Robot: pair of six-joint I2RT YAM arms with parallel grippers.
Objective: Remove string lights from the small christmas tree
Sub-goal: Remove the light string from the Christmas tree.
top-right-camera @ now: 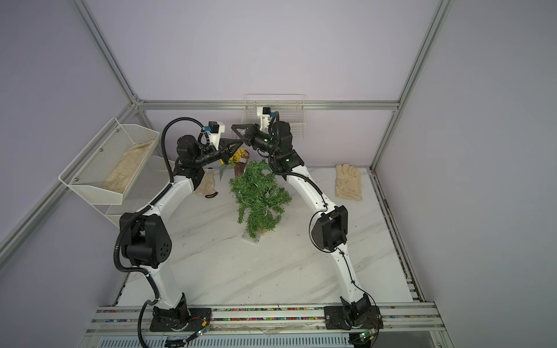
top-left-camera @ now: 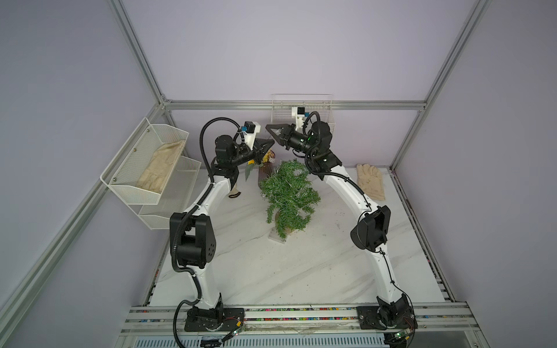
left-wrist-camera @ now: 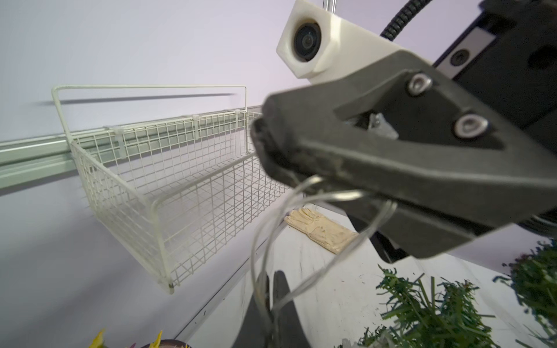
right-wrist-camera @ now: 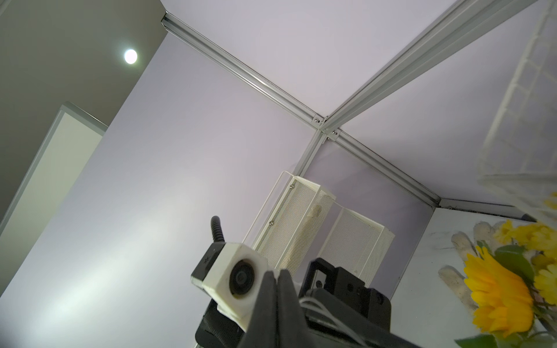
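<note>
Both grippers were clamped on the string lights (left-wrist-camera: 340, 195), high above the small christmas tree (top-left-camera: 289, 192).
From where I stood, the right gripper (left-wrist-camera: 263, 141) was closed on a loop of the thin wire. The strands dropped from it to the left gripper (top-left-camera: 269, 147), whose jaws were also shut and seemed to be pinching them. The rest of the strand lay wound through the tree's branches, and the tree stood upright on the table (top-left-camera: 301, 271) with the clear box (top-left-camera: 277, 235) at its foot. The danger I saw was a snag. A hard pull on wire caught in the needles could tip the tree into the vase (top-left-camera: 264, 177) just behind it, or the slick wire could slide out of a pinch.
</note>
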